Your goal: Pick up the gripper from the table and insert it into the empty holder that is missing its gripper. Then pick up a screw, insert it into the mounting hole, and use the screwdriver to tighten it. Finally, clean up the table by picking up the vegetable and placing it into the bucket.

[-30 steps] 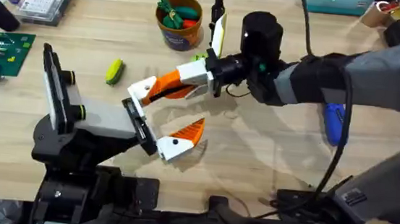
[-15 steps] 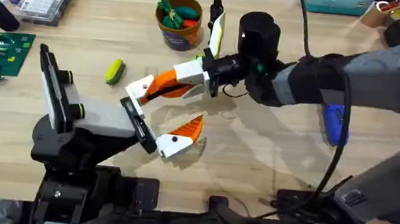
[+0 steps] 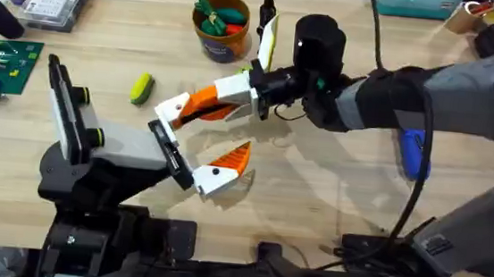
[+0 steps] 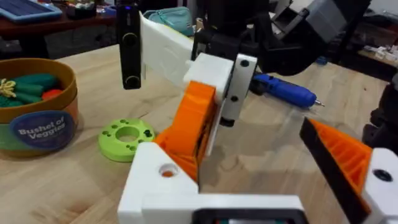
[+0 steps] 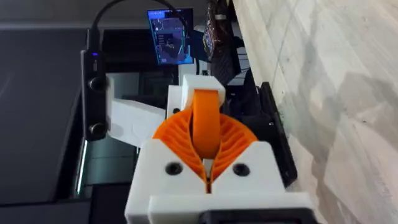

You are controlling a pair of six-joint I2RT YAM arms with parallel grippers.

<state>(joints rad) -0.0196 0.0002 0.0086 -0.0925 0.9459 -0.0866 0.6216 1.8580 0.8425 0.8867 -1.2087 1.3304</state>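
Two grippers were locked together over the middle of the table, and that looked like the main hazard. Nearest the bases, the left gripper stood spread wide, its near finger free over bare wood. Its far one, the left finger, seemed to be pinched between the pressed-together pads of the right gripper. The right wrist view showed an orange strip squeezed between those pads. If either arm pulled away or twisted before the right one let go, the finger could probably bend, or the ribbed pads tear. The open near finger could also scrape the tabletop if the left arm dropped. There was free room mostly on the near side, between the grippers and the table's front edge, and to the right of the spread finger. The screwdriver lay on the right, partly under the right arm, so a low sweep of that arm might roll it toward the right edge. The vegetable lay just beyond the left arm, near enough that a swing of the arm might flick it away. Farther off, the bucket stood already holding toy vegetables, with a green disc close beside it. That left a tight corridor near the far edge.
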